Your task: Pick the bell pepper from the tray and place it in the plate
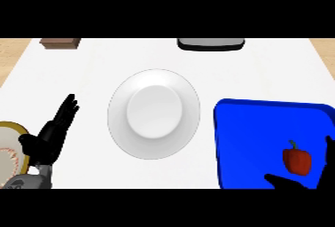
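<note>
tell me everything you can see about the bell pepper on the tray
The bell pepper is small, glossy red, darker along its lower side, with a thin dark stem curving up from its top. It looks whole and lies on the floor of the blue tray, in the tray's near right part. The right hand brackets it: the thumb shows below and left of it, fingers at its right, curled toward it. Whether they touch it cannot be told. It is well right of the white plate.
</note>
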